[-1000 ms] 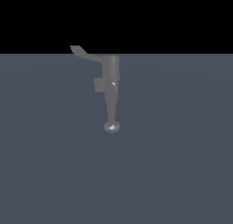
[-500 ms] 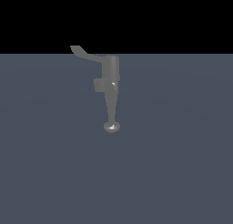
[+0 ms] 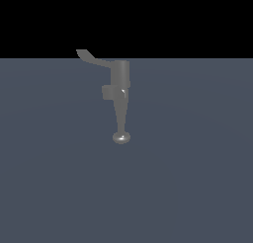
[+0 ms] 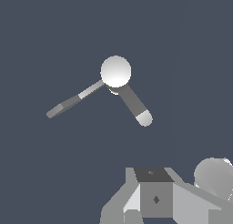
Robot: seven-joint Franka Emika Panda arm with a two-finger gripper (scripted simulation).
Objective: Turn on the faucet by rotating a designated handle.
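Observation:
The faucet is a dull grey fixture on a flat slate-grey surface, with its cylindrical body upright and a small block on one side. Its tapering lower stem ends in a rounded knob. The handle, a thin curved lever with a wider tip, juts from the cylinder's top toward the exterior view's left. In the wrist view I look down on the cylinder's bright round top, with the handle and the spout spreading from it. Grey blocky parts of my hand stand apart from the faucet. No fingertips can be made out.
A slate-grey floor runs all around the faucet, with black background beyond its far edge. A pale grey rounded part shows beside the blocky hand parts in the wrist view.

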